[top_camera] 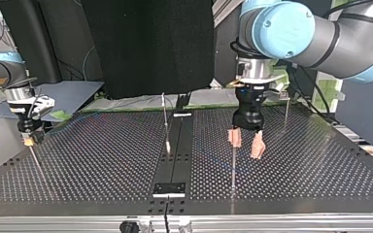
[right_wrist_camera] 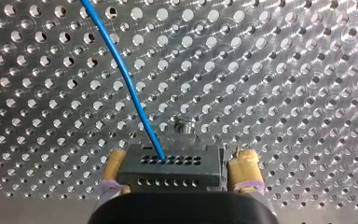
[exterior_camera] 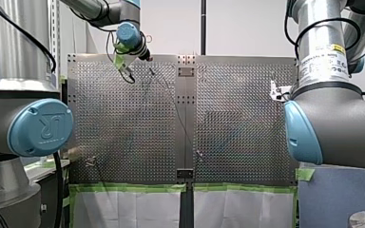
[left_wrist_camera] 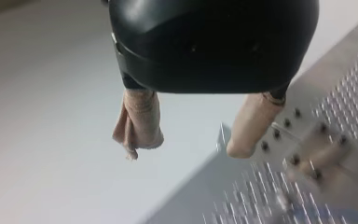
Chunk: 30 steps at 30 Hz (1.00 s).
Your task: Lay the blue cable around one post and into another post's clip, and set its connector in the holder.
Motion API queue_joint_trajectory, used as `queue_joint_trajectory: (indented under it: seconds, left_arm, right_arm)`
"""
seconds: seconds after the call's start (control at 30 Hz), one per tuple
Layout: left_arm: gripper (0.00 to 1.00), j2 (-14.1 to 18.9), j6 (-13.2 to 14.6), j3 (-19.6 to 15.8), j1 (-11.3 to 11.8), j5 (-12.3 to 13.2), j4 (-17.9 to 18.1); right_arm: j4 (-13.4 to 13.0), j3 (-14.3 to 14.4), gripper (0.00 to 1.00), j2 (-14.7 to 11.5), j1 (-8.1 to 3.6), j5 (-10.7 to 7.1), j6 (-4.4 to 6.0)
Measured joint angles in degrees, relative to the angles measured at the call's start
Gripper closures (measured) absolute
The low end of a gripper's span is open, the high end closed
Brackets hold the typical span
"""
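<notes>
Blue thin cable [right_wrist_camera: 130,88] trailing from dark grey connector block [right_wrist_camera: 170,170], clamped between yellow-padded fingers [right_wrist_camera: 244,168] of right gripper [right_wrist_camera: 179,161] over perforated metal bench [right_wrist_camera: 284,70]. Beige-padded fingers [left_wrist_camera: 140,126] of left gripper [left_wrist_camera: 189,147] spread, grasping nothing, near bench edge.

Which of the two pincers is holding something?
My right pincer: it clamps the black connector carrying the blue cable. My left pincer hangs open, empty.
</notes>
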Motion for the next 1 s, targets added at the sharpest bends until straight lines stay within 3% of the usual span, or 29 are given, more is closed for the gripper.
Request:
queue_joint_trajectory:
  seconds: [0.17, 0.33, 1.0]
  left_arm:
    - [0.0, 2.5, 2.5, 2.4, -0.7, 1.9, -2.5]
    - [0.0, 3.3, 4.6, 4.6, -1.3, 1.5, -4.6]
    - [0.0, -5.0, 14.0, 13.9, -3.9, -7.6, -14.0]
  right_arm:
    - [0.0, 0.0, 0.13, 0.0, 0.0, 0.0, 0.0]
    - [0.0, 0.0, 0.13, 0.0, 0.0, 0.0, 0.0]
    - [0.0, 0.0, 0.13, 0.0, 0.0, 0.0, 0.0]
